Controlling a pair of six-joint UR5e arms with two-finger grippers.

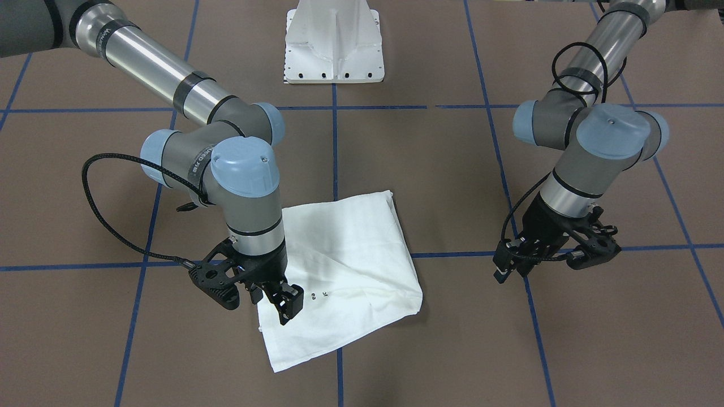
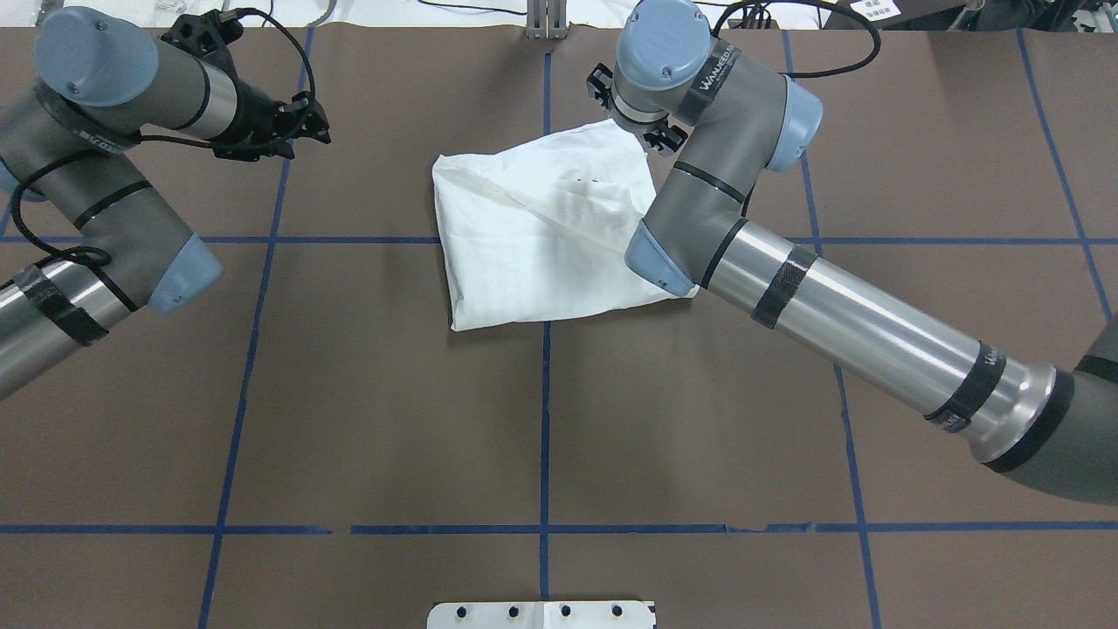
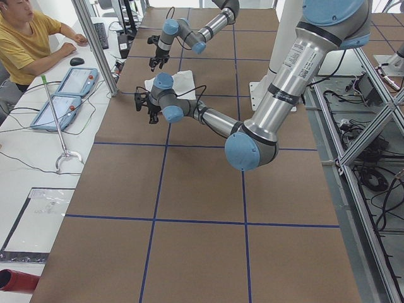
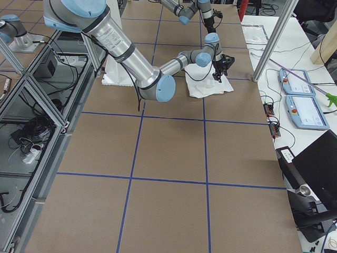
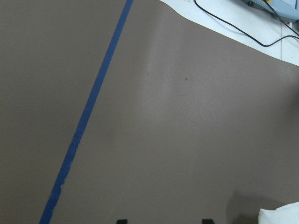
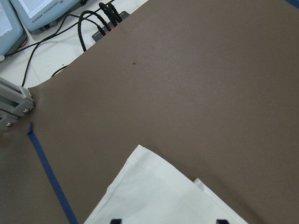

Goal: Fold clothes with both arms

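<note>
Shirt [image 1: 350, 265]: white, folded into a rough square, flat on the table [image 1: 452, 169]. Sits near the middle, on the half away from the robot's base, covering a crossing of blue tape lines [image 1: 335, 147].
Print [image 1: 323, 294]: a few small black marks on the top layer (too small to read).
Creases: one diagonal crease across the top layer in the overhead view; one corner points toward the operators' side.
Right gripper [image 1: 283, 305]: pointing down over the shirt's edge on the right arm's side. Its wrist view shows both fingertips wide apart, nothing between them, and a shirt corner below. Contact with cloth: cannot tell.
Left gripper [image 1: 557, 249]: over bare table, well apart from the shirt. Fingertips are spread in its wrist view, holding nothing (only a bit of shirt at that view's lower right).
Base [image 1: 335, 48]: white metal, at the robot's side of the table, apart from the shirt.
</note>
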